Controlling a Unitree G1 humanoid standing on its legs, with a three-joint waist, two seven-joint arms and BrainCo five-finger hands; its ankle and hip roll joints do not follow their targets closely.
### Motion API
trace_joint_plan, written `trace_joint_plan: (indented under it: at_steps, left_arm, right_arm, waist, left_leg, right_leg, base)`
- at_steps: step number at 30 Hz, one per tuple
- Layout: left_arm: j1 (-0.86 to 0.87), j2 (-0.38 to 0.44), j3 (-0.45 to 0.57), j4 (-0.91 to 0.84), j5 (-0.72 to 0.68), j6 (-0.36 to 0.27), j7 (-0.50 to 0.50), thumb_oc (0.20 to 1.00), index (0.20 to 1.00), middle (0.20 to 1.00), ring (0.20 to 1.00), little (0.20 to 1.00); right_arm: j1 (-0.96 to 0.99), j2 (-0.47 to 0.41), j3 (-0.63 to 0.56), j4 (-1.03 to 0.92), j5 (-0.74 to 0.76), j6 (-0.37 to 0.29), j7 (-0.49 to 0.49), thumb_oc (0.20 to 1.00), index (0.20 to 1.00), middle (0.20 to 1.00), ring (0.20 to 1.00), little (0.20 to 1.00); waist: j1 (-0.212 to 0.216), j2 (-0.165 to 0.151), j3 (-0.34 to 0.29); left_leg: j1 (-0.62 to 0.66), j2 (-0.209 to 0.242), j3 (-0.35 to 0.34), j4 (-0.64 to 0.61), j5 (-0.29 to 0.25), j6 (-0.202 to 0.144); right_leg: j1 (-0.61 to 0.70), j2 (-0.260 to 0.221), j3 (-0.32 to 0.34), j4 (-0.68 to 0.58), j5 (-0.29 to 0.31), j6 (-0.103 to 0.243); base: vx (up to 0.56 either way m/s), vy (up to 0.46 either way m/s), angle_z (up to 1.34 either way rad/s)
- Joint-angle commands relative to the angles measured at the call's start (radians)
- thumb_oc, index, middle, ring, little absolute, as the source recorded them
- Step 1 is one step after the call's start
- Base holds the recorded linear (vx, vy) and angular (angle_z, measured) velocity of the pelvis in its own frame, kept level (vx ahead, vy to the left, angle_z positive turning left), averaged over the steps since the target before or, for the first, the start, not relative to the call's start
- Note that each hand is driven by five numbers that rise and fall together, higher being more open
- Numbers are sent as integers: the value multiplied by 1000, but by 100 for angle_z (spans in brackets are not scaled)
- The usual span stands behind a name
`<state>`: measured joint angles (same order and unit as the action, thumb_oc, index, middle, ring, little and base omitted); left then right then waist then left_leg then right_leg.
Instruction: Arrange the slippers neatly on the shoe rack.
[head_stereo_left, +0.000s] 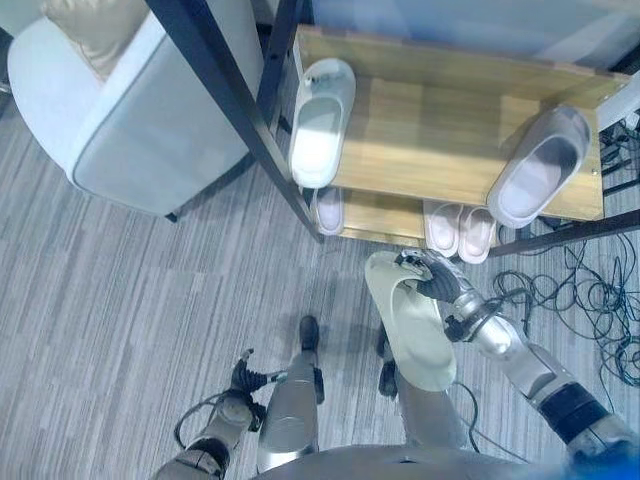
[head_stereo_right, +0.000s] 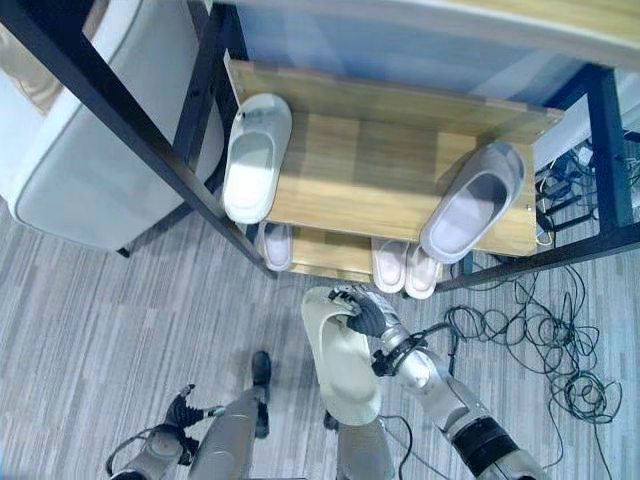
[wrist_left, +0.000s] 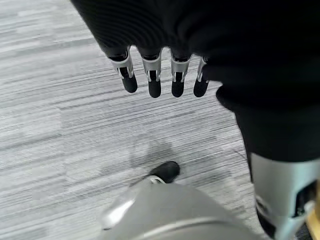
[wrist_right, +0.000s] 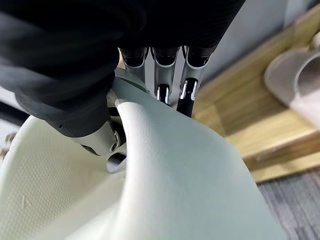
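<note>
The pale green slipper (head_stereo_left: 415, 320) sits low in the centre of the left eye view, above the grey carpet (head_stereo_left: 120, 300) and just short of the shoe rack (head_stereo_left: 450, 130). The right hand (head_stereo_left: 432, 277) clamps it at the strap end: in the right wrist view the fingers (wrist_right: 161, 87) lie over the strap (wrist_right: 185, 165) while the thumb (wrist_right: 97, 140) hooks under its edge, pinching it. The heel points toward the bottom of the frame.

On the rack's upper wooden shelf, a white slipper (head_stereo_left: 320, 120) lies at the left edge and a grey slipper (head_stereo_left: 540, 165) sits angled at the right. On the lower shelf, 1 pale slipper (head_stereo_left: 329, 208) shows at the left and 2 pale slippers (head_stereo_left: 458, 228) sit side by side right of centre.

The left hand (head_stereo_left: 243, 377) hangs at the lower left, its fingers (wrist_left: 152, 80) loosely straight and holding nothing.
</note>
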<state>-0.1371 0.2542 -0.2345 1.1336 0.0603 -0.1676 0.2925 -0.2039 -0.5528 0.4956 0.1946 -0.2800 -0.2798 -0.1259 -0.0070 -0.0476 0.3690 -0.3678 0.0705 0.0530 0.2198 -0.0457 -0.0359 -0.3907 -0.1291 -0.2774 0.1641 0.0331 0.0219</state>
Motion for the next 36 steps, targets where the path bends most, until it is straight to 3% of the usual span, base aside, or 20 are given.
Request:
trace_joint_plan:
  at_steps: [1, 4, 6, 7, 8, 9, 11, 12, 14, 15, 17, 18, 21, 22, 25, 29, 32, 34, 36]
  left_arm:
    - [62, -3, -25, -19, -28, -33, 40, 1000, 1000, 1000, 1000, 1000]
    - [56, 7, -20, -99, -79, -53, 52, 1000, 1000, 1000, 1000, 1000]
    - [56, 7, -20, -99, -79, -53, 52, 1000, 1000, 1000, 1000, 1000]
    - [63, 27, -14, -178, -112, -69, 69, 1000, 1000, 1000, 1000, 1000]
    - [67, 30, -19, -197, -110, -76, 87, 1000, 1000, 1000, 1000, 1000]
    - [68, 32, -16, -241, -133, -87, 110, 1000, 1000, 1000, 1000, 1000]
    - [68, 41, -20, -281, -138, -102, 123, 1000, 1000, 1000, 1000, 1000]
    - [64, 62, -33, -414, -139, -118, 147, 1000, 1000, 1000, 1000, 1000]
    - [43, 73, -27, -469, -165, -127, 162, 1000, 1000, 1000, 1000, 1000]
    - [-109, 83, 2, -252, -215, -156, 158, 1000, 1000, 1000, 1000, 1000]
    - [-254, 147, 60, -137, -309, -184, 136, 1000, 1000, 1000, 1000, 1000]
    - [-254, 147, 60, -137, -310, -184, 136, 1000, 1000, 1000, 1000, 1000]
    - [-261, 223, 74, -247, -340, -223, 135, 1000, 1000, 1000, 1000, 1000]
    - [-248, 250, 77, -351, -356, -228, 148, 1000, 1000, 1000, 1000, 1000]
    - [-235, 276, 75, -476, -320, -217, 195, 1000, 1000, 1000, 1000, 1000]
    - [-201, 291, 80, -567, -315, -206, 219, 1000, 1000, 1000, 1000, 1000]
    - [-175, 305, 93, -572, -326, -219, 232, 1000, 1000, 1000, 1000, 1000]
    - [-172, 312, 98, -570, -338, -222, 233, 1000, 1000, 1000, 1000, 1000]
    - [-179, 334, 113, -525, -373, -247, 251, 1000, 1000, 1000, 1000, 1000]
  right_arm:
    - [33, 17, 32, -69, -15, -35, -4, 200, 200, 200, 200, 200]
    - [-16, 10, 41, -62, -53, -23, -18, 200, 200, 200, 200, 200]
    - [-16, 10, 41, -62, -53, -23, -18, 200, 200, 200, 200, 200]
    - [-74, -17, 16, -87, -56, -13, -46, 200, 200, 200, 200, 200]
    - [-84, -19, -1, -100, -58, -10, -57, 200, 200, 200, 200, 200]
    - [-123, -26, -31, -105, -52, 2, -81, 200, 200, 200, 200, 200]
    - [-147, -33, -50, -108, -56, 7, -97, 200, 200, 200, 200, 200]
    - [-219, -64, -93, -131, -78, 30, -126, 200, 200, 200, 200, 200]
    - [-275, -87, -112, -121, -91, 48, -149, 200, 200, 200, 200, 200]
    - [-372, -74, -86, -69, -81, 53, -166, 200, 200, 200, 200, 200]
    - [-465, -63, -61, -86, -52, 59, -130, 200, 200, 200, 200, 200]
    - [-465, -63, -61, -86, -52, 59, -130, 200, 200, 200, 200, 200]
    - [-612, -92, -71, -61, -93, 85, -125, 200, 200, 200, 200, 200]
    - [-677, -133, -86, -60, -99, 98, -123, 200, 200, 200, 200, 200]
    - [-765, -193, -90, -27, -72, 98, -136, 200, 200, 200, 200, 200]
    - [-904, -283, -17, 93, 54, 65, -139, 200, 200, 200, 200, 200]
    - [-1018, -347, 101, 211, 106, 47, -108, 200, 200, 200, 200, 200]
    - [-1044, -356, 126, 237, 121, 43, -102, 200, 200, 200, 200, 200]
    - [-1109, -344, 186, 306, 182, 31, -97, 200, 200, 200, 200, 200]
  waist:
    - [12, -20, -74]
    - [26, -19, -58]
    - [26, -19, -58]
    - [33, -17, -48]
    - [35, -16, -46]
    - [38, -13, -46]
    - [38, -9, -44]
    - [39, -1, -64]
    - [41, 4, -78]
    - [24, -10, -107]
    - [-6, -14, -150]
    - [-7, -14, -151]
    - [-1, 5, -162]
    - [9, 15, -149]
    - [25, 23, -136]
    - [54, 24, -54]
    - [70, 31, 16]
    - [72, 33, 36]
    - [83, 30, 95]
  left_leg:
    - [-66, -6, -33, 123, -81, 1]
    - [-177, 1, -49, 256, -127, 3]
    - [-178, 1, -49, 257, -128, 3]
    - [-309, 11, -62, 415, -209, 4]
    - [-346, 16, -66, 449, -224, 8]
    - [-461, 20, -71, 547, -257, 13]
    - [-511, 17, -79, 585, -265, 16]
    - [-671, 15, -89, 711, -301, 22]
    - [-755, 8, -91, 782, -323, 23]
    - [-834, 17, -103, 864, -347, 19]
    - [-936, 21, -113, 1004, -391, 21]
    - [-939, 21, -112, 1005, -392, 21]
    - [-1056, 16, -131, 1181, -451, 28]
    - [-1113, 6, -142, 1284, -483, 31]
    - [-1195, -4, -156, 1418, -524, 28]
    - [-1202, -12, -165, 1591, -591, 23]
    - [-1202, -20, -189, 1713, -625, 11]
    - [-1202, -26, -196, 1749, -635, 7]
    - [-1202, -31, -217, 1841, -663, -1]
  right_leg:
    - [7, -85, 39, 209, -142, 82]
    - [-103, -100, 44, 353, -197, 74]
    - [-104, -100, 44, 353, -197, 74]
    - [-237, -114, 75, 507, -274, 66]
    - [-283, -122, 76, 545, -288, 63]
    - [-403, -139, 97, 649, -321, 55]
    - [-455, -144, 102, 690, -332, 50]
    - [-611, -159, 132, 802, -380, 35]
    - [-689, -165, 145, 870, -408, 24]
    - [-783, -157, 169, 958, -442, 20]
    - [-899, -162, 195, 1102, -491, 17]
    - [-902, -163, 196, 1104, -492, 17]
    - [-1021, -175, 223, 1280, -557, 4]
    - [-1078, -179, 236, 1382, -591, -3]
    - [-1157, -194, 257, 1511, -627, -5]
    - [-1179, -204, 322, 1701, -686, -10]
    - [-1179, -208, 373, 1839, -725, -15]
    - [-1179, -212, 390, 1880, -739, -18]
    - [-1179, -211, 438, 1991, -765, -23]
  base:
    - [-36, -28, 22]
    - [-42, -34, 10]
    - [-6, -38, 15]
    - [11, -65, 12]
    - [-42, -84, 0]
    - [-57, -34, -1]
    - [-73, -24, 7]
    - [-65, -30, 9]
    - [4, -12, 6]
    - [98, 42, 3]
    - [179, 61, -12]
    - [180, 53, -20]
    - [155, 40, -19]
    - [171, 44, -3]
    - [142, 15, 9]
    - [143, -19, 5]
    - [118, -27, 21]
    - [64, -22, 8]
    - [70, -41, 2]
